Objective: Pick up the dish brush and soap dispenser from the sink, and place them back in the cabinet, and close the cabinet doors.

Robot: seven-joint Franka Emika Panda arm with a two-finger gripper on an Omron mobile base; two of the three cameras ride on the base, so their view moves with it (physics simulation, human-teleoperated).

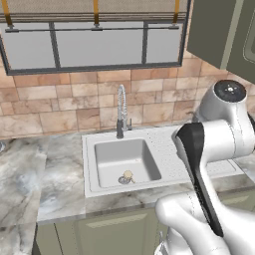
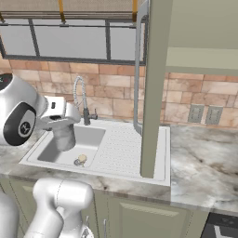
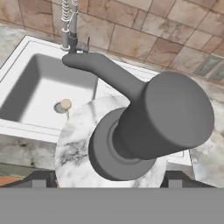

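Holding the soap dispenser (image 3: 131,131) between widely spread jaws, the gripper (image 2: 65,137) hangs above the sink (image 2: 116,148), well in front of the faucet (image 2: 81,104) and to its right. Down by the basin drain lies the dish brush (image 1: 127,175) (not yet collected). Judging from this, the task is barely half done: both items must reach the cabinet (image 2: 195,42), whose door (image 2: 153,88) stands open.

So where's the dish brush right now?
The dish brush lies on the basin floor of the sink, near the front edge, in front of the faucet.
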